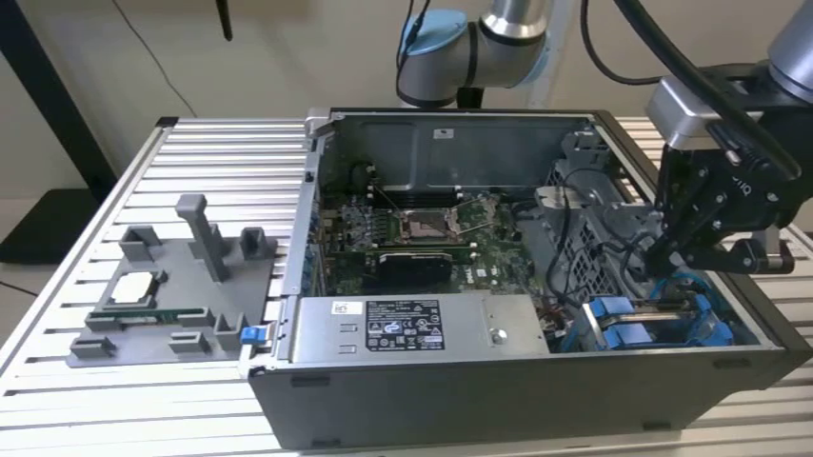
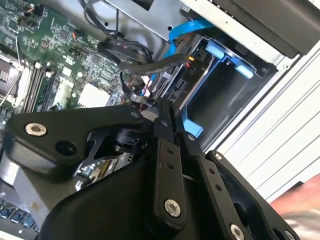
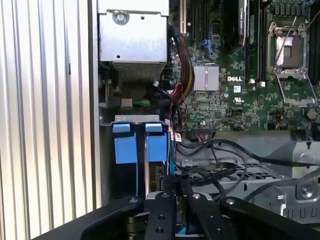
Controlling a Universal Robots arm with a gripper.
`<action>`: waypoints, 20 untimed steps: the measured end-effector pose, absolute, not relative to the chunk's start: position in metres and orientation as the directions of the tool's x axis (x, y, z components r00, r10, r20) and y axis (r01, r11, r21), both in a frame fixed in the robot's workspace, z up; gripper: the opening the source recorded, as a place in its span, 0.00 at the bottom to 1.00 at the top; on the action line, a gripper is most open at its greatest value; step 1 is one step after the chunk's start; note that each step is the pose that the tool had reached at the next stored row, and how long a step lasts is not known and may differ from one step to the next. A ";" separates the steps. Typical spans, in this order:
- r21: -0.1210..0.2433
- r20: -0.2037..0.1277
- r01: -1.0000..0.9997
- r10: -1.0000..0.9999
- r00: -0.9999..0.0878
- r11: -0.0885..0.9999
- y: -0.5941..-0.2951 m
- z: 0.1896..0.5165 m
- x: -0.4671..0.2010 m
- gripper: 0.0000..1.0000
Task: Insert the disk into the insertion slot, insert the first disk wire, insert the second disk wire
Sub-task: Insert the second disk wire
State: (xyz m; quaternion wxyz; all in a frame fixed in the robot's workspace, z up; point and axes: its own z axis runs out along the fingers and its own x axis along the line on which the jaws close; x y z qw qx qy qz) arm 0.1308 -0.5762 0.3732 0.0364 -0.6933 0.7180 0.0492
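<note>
The open computer case lies on a slatted table. The disk, in its bright blue carrier, sits in the insertion slot at the case's corner on the exterior view's right. Its blue tabs appear in the first wrist view. My gripper hangs just above that bay. In both wrist views its black fingers stand close together, shut on the end of a black disk wire that loops back toward the motherboard. A blue wire runs past the bay. The disk's connector end is partly hidden behind the fingers.
A grey power supply fills the case's front, with the motherboard behind it. Loose black cables cross the perforated cage beside the bay. A grey fixture holding parts stands on the table at the exterior view's left.
</note>
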 end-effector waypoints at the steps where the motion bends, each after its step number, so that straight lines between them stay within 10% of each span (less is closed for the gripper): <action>1: 0.020 -0.120 -0.999 -0.992 -0.036 0.034 -0.577 0.373 0.131 0.00; 20: 0.009 -0.144 -0.999 -0.989 -0.034 0.033 -0.585 0.356 0.134 0.00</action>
